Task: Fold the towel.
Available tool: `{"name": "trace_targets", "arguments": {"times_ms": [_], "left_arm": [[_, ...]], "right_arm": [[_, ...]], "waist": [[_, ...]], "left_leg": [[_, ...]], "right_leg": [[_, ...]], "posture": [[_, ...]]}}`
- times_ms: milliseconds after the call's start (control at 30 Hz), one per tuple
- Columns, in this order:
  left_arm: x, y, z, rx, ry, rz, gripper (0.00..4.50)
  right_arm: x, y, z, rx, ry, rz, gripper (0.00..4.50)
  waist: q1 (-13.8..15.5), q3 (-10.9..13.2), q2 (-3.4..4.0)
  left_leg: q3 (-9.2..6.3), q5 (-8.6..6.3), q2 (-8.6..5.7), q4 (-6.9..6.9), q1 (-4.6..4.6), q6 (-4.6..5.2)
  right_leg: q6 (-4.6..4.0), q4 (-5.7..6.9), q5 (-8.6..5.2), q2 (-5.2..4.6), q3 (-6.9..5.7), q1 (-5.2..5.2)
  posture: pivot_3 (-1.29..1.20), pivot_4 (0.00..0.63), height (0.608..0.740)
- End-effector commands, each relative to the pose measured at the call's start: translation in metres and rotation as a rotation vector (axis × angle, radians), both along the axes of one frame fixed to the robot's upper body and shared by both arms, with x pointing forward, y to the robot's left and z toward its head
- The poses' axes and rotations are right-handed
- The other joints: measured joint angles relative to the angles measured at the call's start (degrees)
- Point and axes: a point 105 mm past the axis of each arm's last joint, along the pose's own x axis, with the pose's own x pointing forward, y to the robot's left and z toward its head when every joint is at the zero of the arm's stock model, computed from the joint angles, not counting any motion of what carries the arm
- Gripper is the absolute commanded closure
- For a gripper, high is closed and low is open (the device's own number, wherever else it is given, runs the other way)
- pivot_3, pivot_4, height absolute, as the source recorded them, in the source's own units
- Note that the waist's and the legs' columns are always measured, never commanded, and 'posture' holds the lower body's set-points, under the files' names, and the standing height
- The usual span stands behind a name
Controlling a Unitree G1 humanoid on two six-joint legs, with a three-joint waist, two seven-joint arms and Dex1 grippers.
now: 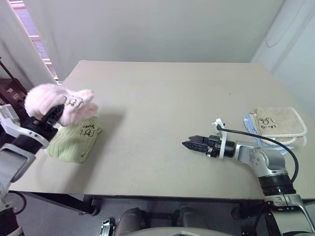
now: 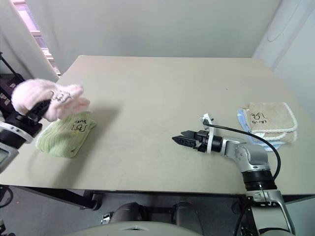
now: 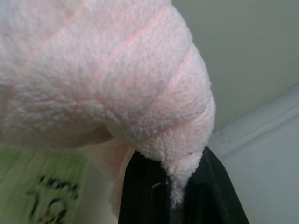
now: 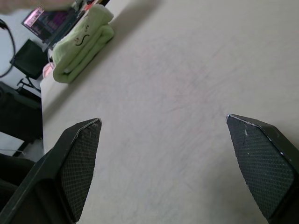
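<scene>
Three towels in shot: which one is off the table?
The pink towel, bunched in the left gripper. The green towel and beige towel lie folded on the table.

Fluffy pink terry towel [image 1: 51, 101], soft and matt; lime-green towel [image 1: 74, 142] of ribbed plush cloth; beige towel [image 1: 280, 125] nubby, with corded cream edge; counter [image 1: 162, 108] smooth, matt; right gripper [image 4: 163, 163] pads of black cross-hatched rubbery plastic
</scene>
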Motion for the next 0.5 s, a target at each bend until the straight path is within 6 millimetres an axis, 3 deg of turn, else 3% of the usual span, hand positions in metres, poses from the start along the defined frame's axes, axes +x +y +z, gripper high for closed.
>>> {"name": "trace_targets", "arguments": {"times_ms": [33,300,333,500], "left_arm": [[-0.004,0.008,-0.011,0.009,0.003,0.025,4.47],[-0.015,0.020,-0.045,-0.025,0.081,0.066,4.47],[-0.015,0.023,-0.048,-0.034,0.091,0.084,3.85],[-0.017,0.024,-0.054,-0.054,0.107,0.086,2.11]], "right_arm": [[0.000,-0.009,0.016,-0.016,-0.060,-0.019,0.00],[0.000,-0.017,0.018,-0.044,-0.075,-0.044,0.00],[0.000,-0.017,0.018,-0.049,-0.077,-0.045,0.00],[0.001,-0.018,0.019,-0.059,-0.084,-0.050,0.00]], "waist": [[0.0,0.0,-0.03],[0.0,0.0,0.01],[0.1,0.0,0.01],[0.0,0.0,0.02]], "left_leg": [[0.00,-0.11,0.01,0.00,0.00,0.18],[-0.04,-0.17,0.01,-0.04,0.00,0.25],[-0.04,-0.17,0.01,-0.05,0.00,0.26],[-0.05,-0.18,0.01,-0.06,0.00,0.28]], "right_leg": [[0.00,-0.01,0.00,-0.01,0.00,-0.07],[-0.06,-0.02,0.02,-0.10,0.01,-0.18],[-0.07,-0.03,0.02,-0.10,0.01,-0.19],[-0.07,-0.04,0.02,-0.12,0.01,-0.20]], "posture": [[0.00,0.000,0.724],[0.00,0.000,0.724],[0.00,0.000,0.724],[0.00,0.000,0.724]]}}
